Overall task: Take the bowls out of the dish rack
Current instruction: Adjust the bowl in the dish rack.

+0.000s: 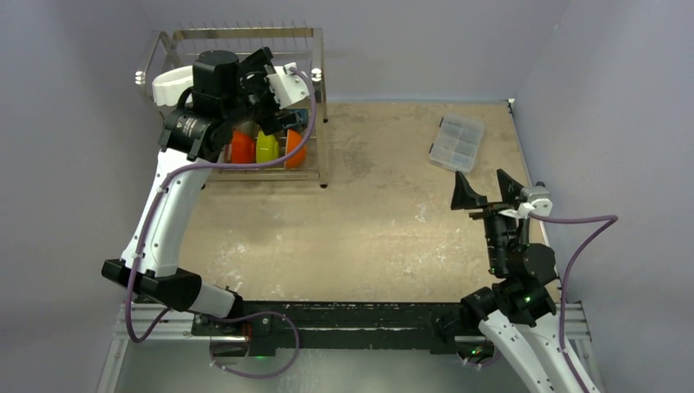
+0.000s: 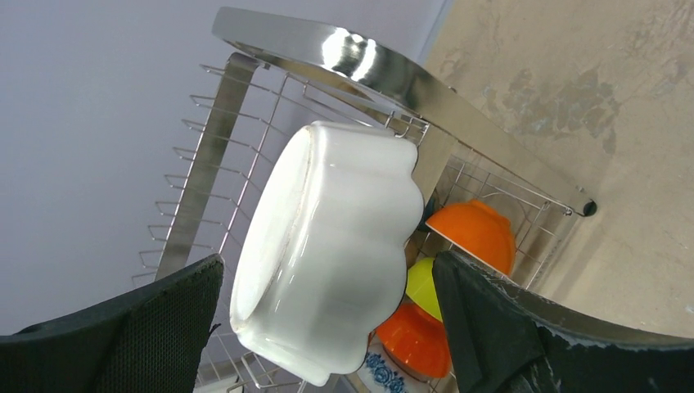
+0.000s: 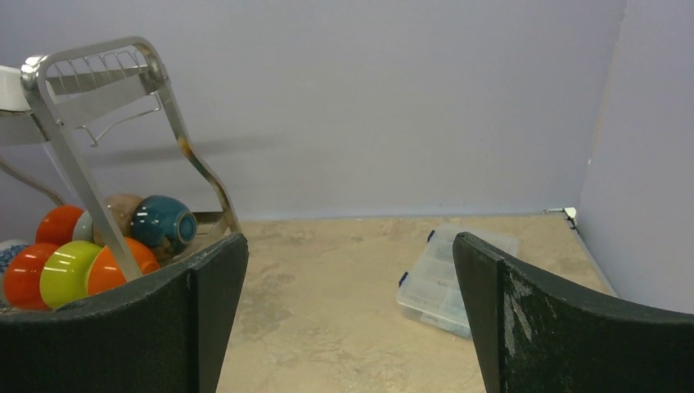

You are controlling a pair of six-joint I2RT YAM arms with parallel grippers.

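Note:
The steel dish rack (image 1: 245, 34) stands at the far left of the table. In the left wrist view a white scalloped bowl (image 2: 327, 246) sits upright in the rack's (image 2: 344, 49) upper tier. My left gripper (image 2: 327, 327) is open, with a finger on each side of the bowl and a gap on both sides. In the top view this gripper (image 1: 278, 123) is over the rack. Orange (image 1: 241, 147), yellow-green (image 1: 266, 147) and orange (image 1: 295, 146) bowls sit in the lower tier. A teal bowl (image 3: 164, 223) and a tan bowl (image 3: 123, 209) sit behind them. My right gripper (image 1: 488, 190) is open and empty.
A clear plastic compartment box (image 1: 458, 141) lies at the far right of the table, ahead of the right gripper. A blue-patterned bowl (image 2: 385, 372) sits low in the rack. The white bowl's rim (image 1: 168, 82) shows at the rack's upper left. Grey walls enclose the table.

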